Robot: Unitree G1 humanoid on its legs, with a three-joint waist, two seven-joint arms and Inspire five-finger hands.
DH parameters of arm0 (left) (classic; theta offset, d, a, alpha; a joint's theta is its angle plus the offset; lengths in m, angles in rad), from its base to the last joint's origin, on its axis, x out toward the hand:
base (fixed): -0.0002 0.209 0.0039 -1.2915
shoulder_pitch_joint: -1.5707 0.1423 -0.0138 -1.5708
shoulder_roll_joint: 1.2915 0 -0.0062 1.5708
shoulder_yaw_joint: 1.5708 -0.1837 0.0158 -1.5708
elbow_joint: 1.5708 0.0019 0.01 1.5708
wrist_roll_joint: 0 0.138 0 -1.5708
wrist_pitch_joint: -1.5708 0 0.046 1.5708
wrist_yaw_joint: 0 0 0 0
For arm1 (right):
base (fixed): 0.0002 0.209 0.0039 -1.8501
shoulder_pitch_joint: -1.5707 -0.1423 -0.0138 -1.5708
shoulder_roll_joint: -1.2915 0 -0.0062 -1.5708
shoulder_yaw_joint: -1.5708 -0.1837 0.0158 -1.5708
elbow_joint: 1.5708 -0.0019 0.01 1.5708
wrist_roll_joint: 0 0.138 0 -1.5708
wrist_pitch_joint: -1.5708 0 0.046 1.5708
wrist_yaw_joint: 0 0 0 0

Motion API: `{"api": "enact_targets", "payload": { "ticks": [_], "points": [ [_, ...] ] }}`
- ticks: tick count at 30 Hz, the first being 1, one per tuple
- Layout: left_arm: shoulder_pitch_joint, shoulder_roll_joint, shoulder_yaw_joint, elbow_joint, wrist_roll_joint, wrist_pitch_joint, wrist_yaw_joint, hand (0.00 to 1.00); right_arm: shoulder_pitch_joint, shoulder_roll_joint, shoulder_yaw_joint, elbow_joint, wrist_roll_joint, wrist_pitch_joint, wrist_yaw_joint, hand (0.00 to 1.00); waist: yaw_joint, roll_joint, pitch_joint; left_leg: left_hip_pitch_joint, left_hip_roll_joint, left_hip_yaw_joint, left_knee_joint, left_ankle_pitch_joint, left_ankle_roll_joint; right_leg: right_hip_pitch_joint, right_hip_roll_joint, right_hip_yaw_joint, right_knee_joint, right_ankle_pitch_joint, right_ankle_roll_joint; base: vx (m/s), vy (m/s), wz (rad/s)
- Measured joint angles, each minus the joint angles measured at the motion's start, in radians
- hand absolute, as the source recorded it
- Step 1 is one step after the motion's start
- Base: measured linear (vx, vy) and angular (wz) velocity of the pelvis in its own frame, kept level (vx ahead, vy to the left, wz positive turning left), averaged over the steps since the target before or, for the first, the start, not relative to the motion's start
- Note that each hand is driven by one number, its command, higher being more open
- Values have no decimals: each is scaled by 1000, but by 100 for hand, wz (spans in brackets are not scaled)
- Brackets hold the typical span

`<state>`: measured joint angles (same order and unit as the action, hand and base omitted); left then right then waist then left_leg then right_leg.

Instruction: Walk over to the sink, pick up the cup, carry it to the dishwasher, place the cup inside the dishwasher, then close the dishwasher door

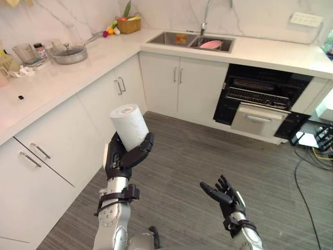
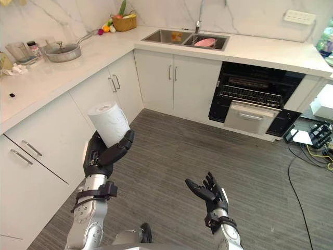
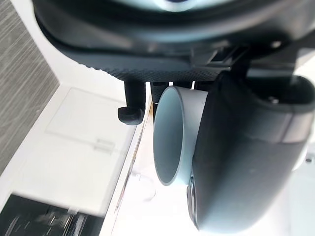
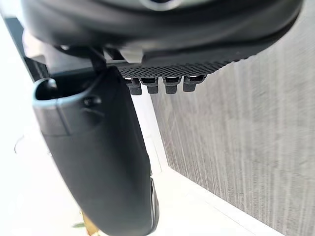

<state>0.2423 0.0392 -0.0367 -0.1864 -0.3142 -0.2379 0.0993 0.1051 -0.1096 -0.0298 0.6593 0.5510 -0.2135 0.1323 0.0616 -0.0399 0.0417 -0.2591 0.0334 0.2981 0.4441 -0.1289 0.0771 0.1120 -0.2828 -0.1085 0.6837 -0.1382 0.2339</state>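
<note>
My left hand (image 1: 123, 159) is raised over the floor beside the white base cabinets, shut on a white cup (image 1: 129, 125) held upside down, its base uppermost. From the left wrist camera the cup's pale inside (image 3: 168, 137) sits between thumb and fingers. My right hand (image 1: 223, 195) is lower and to the right, palm facing left, fingers relaxed and holding nothing. The dishwasher (image 1: 263, 99) stands open under the far counter, its dark racks showing and its white door panel (image 1: 257, 121) folded down. The sink (image 1: 190, 40) is set in the back counter and holds a pink dish (image 1: 210, 45).
White L-shaped counter (image 1: 62, 78) runs along the left and back, carrying a lidded pan (image 1: 68, 54), glass jars and a basket of fruit (image 1: 128, 23). Cables and a box (image 1: 317, 138) lie on the floor at far right. Grey wood floor (image 1: 208, 156) stretches toward the dishwasher.
</note>
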Motion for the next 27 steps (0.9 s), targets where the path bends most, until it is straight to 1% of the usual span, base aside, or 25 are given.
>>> {"api": "enact_targets", "payload": {
  "ticks": [1,2,3,4,6,7,8,9,10,11,12,13,14,15,16,17,18,19,20,21,22,24,25,26,27],
  "points": [
    [0,0,17,2,0,0,2,0,-9,6,-3,-1,9,0,0,100,-1,-5,2,26,-14,4,-6,-16,9,-30,-22,7,84,50,25,648,307,5],
    [-1,8,43,5,0,1,14,0,-20,16,-4,-6,15,-1,3,100,-13,-6,2,78,-36,-1,-24,-35,20,-112,-55,12,311,60,26,572,228,18],
    [-1,17,50,4,0,0,20,0,-16,23,-4,-18,14,-2,17,100,-19,-2,4,140,-51,-16,-66,-38,22,-191,-59,2,495,39,-11,431,143,24],
    [-3,19,49,3,0,-6,24,0,-7,34,-3,-34,13,-7,30,100,-22,4,7,183,-54,-27,-108,-40,20,-259,-50,-6,584,15,-58,387,106,20],
    [-24,25,36,1,1,-12,37,0,22,74,-2,-118,13,-26,51,100,-39,3,21,244,-54,-48,-156,-54,13,-431,-20,-7,623,-26,-124,320,36,21],
    [-36,28,27,0,2,-12,43,0,32,84,-2,-155,13,-27,53,100,-46,3,39,270,-53,-55,-157,-66,10,-464,-13,-10,593,-34,-135,275,-35,33],
    [-49,32,2,0,16,-8,52,0,64,98,-2,-236,14,-27,56,100,-61,8,63,318,-45,-69,-149,-94,5,-492,-8,-47,464,-48,-154,279,-75,28],
    [-57,35,-31,-6,37,-8,51,0,104,103,-3,-315,16,-27,63,100,-63,14,61,344,-26,-72,-123,-136,-8,-491,-1,-122,213,-50,-156,290,-84,17],
    [-62,38,-41,-15,44,-9,48,0,114,105,-3,-346,16,-28,68,100,-61,17,62,351,-14,-66,-108,-158,-17,-485,10,-163,67,-39,-149,310,-100,-15],
    [-72,45,-49,-32,66,-14,45,0,117,110,-3,-392,17,-34,82,100,-56,7,58,367,-1,-52,-74,-204,-34,-475,32,-239,-178,-2,-138,355,-113,-42],
    [-72,52,-49,-44,95,-16,44,0,120,109,-3,-433,18,-47,93,100,-55,3,55,398,5,-38,-41,-255,-53,-474,41,-299,-269,23,-156,380,-126,-41],
    [-72,52,-49,-46,113,-19,44,0,125,107,-4,-451,19,-57,97,100,-59,2,53,415,8,-36,-23,-283,-61,-472,42,-310,-266,22,-156,450,-162,-22],
    [-71,50,-51,-46,135,-27,44,0,136,102,-4,-475,29,-66,98,100,-69,0,44,437,13,-40,6,-328,-72,-465,52,-298,-249,33,-172,611,-236,2],
    [-60,27,-60,-45,162,-36,44,0,150,80,-5,-487,51,-68,91,100,-84,39,21,487,56,-42,15,-385,-81,-465,91,-271,-168,58,-204,636,-239,7],
    [-56,17,-68,-45,169,-38,45,0,159,76,-7,-487,56,-68,83,100,-82,49,3,508,66,-37,19,-385,-83,-461,107,-268,-153,58,-206,675,-229,9],
    [-63,7,-82,-46,180,-56,47,0,161,83,-13,-489,71,-68,55,100,-81,52,-3,463,105,-33,158,-356,-48,-446,134,-271,-138,58,-259,448,-162,3],
    [-66,-2,-95,-47,183,-71,49,0,163,86,-26,-498,93,-67,37,100,-80,70,7,391,167,-22,342,-285,-30,-415,162,-280,-146,41,-297,617,-242,-7],
    [-65,-17,-103,-48,198,-81,50,0,171,86,-41,-519,97,-67,24,100,-73,105,24,296,270,-12,570,-90,-33,-356,209,-286,-187,32,-310,484,-185,-18],
    [-63,-20,-104,-46,198,-80,52,0,175,88,-46,-524,97,-67,23,100,-72,115,24,258,312,-9,650,-45,-64,-325,227,-286,-217,30,-313,573,-153,-25],
    [-64,-18,-106,-43,198,-79,52,0,178,95,-56,-526,97,-67,23,100,-70,121,13,195,367,21,687,-62,-80,-276,243,-285,-268,24,-317,481,-65,-22],
    [-67,-16,-113,-44,205,-80,49,0,178,100,-72,-536,104,-72,24,100,-70,115,3,156,372,75,615,-102,-64,-239,239,-273,-319,20,-316,485,-60,-20],
    [-70,-16,-127,-45,219,-81,50,0,177,88,-81,-579,118,-87,25,100,-56,110,-1,116,337,99,452,-132,-73,-193,223,-240,-357,12,-321,475,-27,-31],
    [-70,-17,-128,-45,219,-81,51,0,172,85,-80,-587,118,-93,27,100,-49,111,-4,107,324,90,407,-131,-78,-185,218,-228,-360,11,-315,502,0,-49],
    [-70,-17,-128,-45,216,-79,57,0,151,79,-77,-585,116,-97,27,100,-46,116,-12,86,285,57,306,-128,-90,-175,211,-216,-370,9,-301,448,30,-53],
    [-70,-18,-128,-42,214,-79,58,0,133,73,-75,-579,116,-97,19,100,-43,123,-32,79,245,45,153,-89,-100,-163,215,-201,-394,9,-295,539,74,-50]
  ]
}}
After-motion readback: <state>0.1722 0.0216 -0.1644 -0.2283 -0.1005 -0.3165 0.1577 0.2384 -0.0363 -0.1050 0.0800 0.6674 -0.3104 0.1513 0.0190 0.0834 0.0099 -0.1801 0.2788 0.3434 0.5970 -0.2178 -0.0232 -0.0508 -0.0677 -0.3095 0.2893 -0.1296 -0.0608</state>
